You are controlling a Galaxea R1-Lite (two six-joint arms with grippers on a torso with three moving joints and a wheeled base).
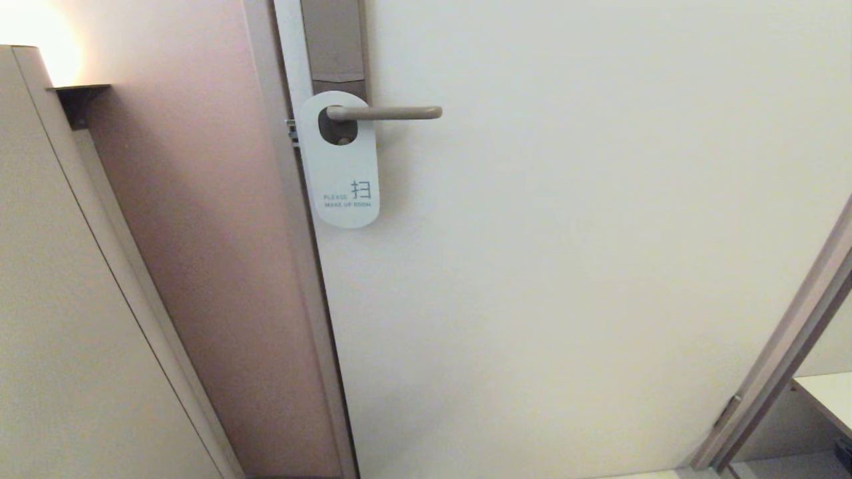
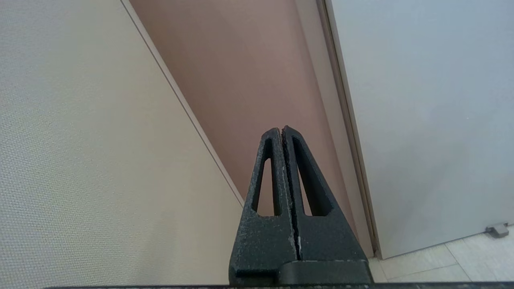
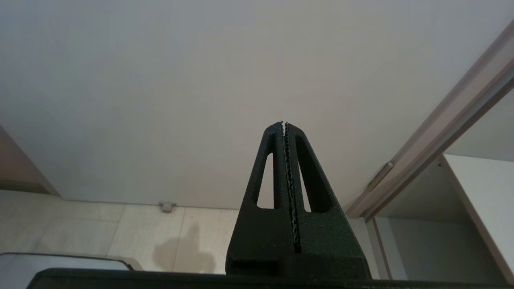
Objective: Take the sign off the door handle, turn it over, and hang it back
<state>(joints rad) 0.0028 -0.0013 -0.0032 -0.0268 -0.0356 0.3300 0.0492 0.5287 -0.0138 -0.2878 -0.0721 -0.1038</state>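
Note:
The sign (image 1: 343, 173) hangs on the door handle (image 1: 393, 113) by its oval hole, white side out, reading "PLEASE MAKE UP ROOM". The handle sticks out to the right from a tall grey-brown lock plate (image 1: 334, 43) near the door's left edge. Neither gripper shows in the head view. My left gripper (image 2: 280, 129) is shut and empty, low down, facing the brown wall panel beside the door. My right gripper (image 3: 284, 123) is shut and empty, low down, facing the lower door. Both are far below the sign.
The white door (image 1: 599, 266) fills the view. A brown wall panel (image 1: 219, 266) and a beige wall (image 1: 66, 332) stand to its left. A door frame (image 1: 785, 346) runs at the right with a white shelf (image 1: 829, 392) behind it. A door stop (image 3: 166, 206) sits on the tiled floor.

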